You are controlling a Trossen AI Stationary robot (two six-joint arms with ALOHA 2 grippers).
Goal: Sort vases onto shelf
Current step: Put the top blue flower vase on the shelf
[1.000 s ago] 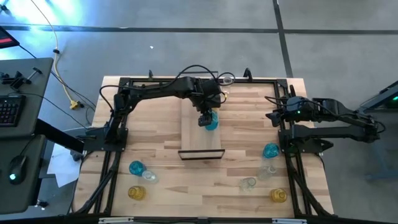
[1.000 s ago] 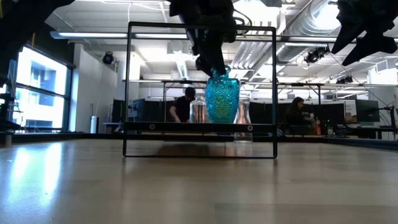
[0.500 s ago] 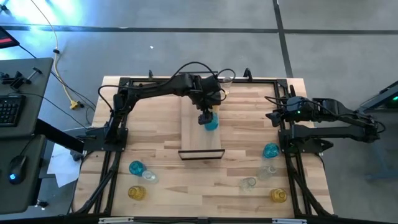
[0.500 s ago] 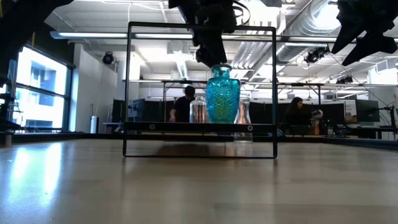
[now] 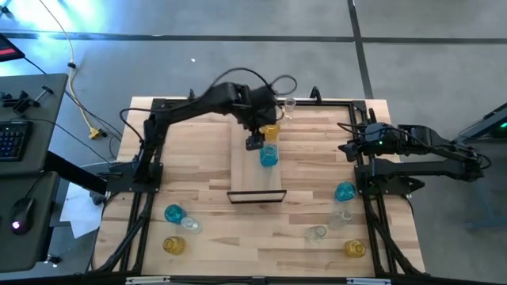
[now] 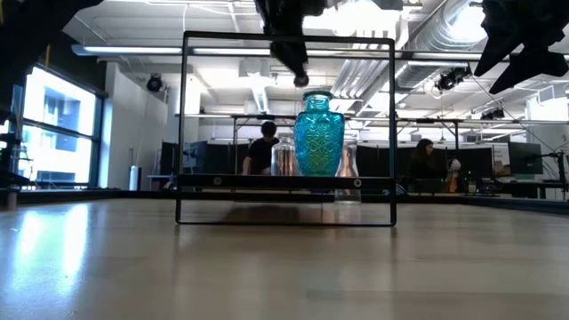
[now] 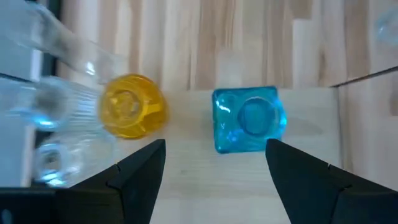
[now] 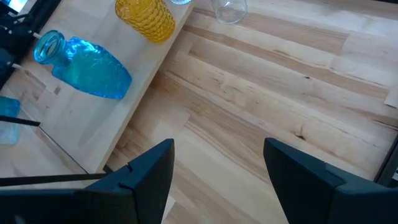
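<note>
The left claw point(image 5: 254, 142) hangs released above the shelf point(image 5: 245, 170), just over a teal vase point(image 5: 268, 155) that stands upright on the board, apart from both fingers. An amber vase point(image 5: 271, 131) stands next to it on the shelf, with clear vases point(image 7: 46, 134) beside that. The right claw point(image 5: 347, 146) waits, jaws spread and empty, at the worktop's point(image 5: 206, 182) right edge. 7 more vases stand on the worktop near its front corners.

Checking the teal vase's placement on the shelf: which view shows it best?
The low view: the teal vase stands upright, unobstructed. High view shows only its top; left wrist looks down its mouth; right wrist shows it aslant.
</note>
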